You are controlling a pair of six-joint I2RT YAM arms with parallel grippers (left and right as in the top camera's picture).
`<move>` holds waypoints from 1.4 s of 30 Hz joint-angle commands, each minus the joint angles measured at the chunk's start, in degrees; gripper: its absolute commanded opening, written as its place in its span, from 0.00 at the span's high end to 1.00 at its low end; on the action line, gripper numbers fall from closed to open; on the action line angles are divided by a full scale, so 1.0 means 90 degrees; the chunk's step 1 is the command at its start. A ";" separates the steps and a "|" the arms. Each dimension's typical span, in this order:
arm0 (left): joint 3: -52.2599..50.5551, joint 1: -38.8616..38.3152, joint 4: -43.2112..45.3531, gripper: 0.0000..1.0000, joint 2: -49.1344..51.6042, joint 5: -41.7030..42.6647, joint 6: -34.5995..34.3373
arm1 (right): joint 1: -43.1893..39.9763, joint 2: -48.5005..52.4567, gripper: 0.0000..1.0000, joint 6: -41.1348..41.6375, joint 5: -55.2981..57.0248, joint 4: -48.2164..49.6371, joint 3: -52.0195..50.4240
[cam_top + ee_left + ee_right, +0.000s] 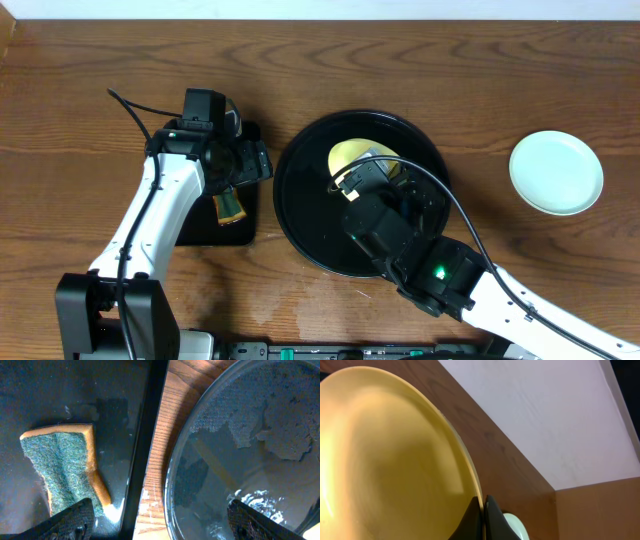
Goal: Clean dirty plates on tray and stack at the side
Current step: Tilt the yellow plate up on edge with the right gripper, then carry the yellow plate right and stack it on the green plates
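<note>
Overhead, one mint-blue plate (pixel 556 172) sat aside on the table (pixel 480 80) — likely finished — while the right gripper (pixel 483 510) pinched the yellow plate (pixel 385 460) by its rim over the round black tray (pixel 300 210) and the left gripper (pixel 162 522) gaped empty by the sponge (pixel 62 467), wiping apparently pending.

I read a pale yellow plate (pixel 385 460), a glossy black tray (pixel 300 222), a pale mint plate (pixel 556 172) near the bench's right edge, and a sponge (pixel 62 467) faced mottled green over orange.
</note>
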 commanded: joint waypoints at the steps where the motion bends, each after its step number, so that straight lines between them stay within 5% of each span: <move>1: 0.0090 -0.0015 -0.0015 0.14 0.0000 0.0075 0.0019 | 0.0097 -0.0100 0.99 -0.0087 0.0228 0.0058 0.0012; 25: 0.0092 -0.0015 -0.0015 0.14 0.0000 0.0075 0.0019 | 0.0095 -0.0100 0.99 -0.0114 0.0228 0.0100 0.0012; 30: 0.0090 -0.0015 -0.0015 0.14 0.0000 0.0078 0.0019 | 0.0002 -0.0097 0.99 0.0617 0.0100 0.0051 0.0012; 42: 0.0090 -0.0015 -0.0015 0.14 0.0000 0.0075 0.0019 | -0.2548 -0.0100 0.99 0.3296 -0.4017 -0.0316 0.0012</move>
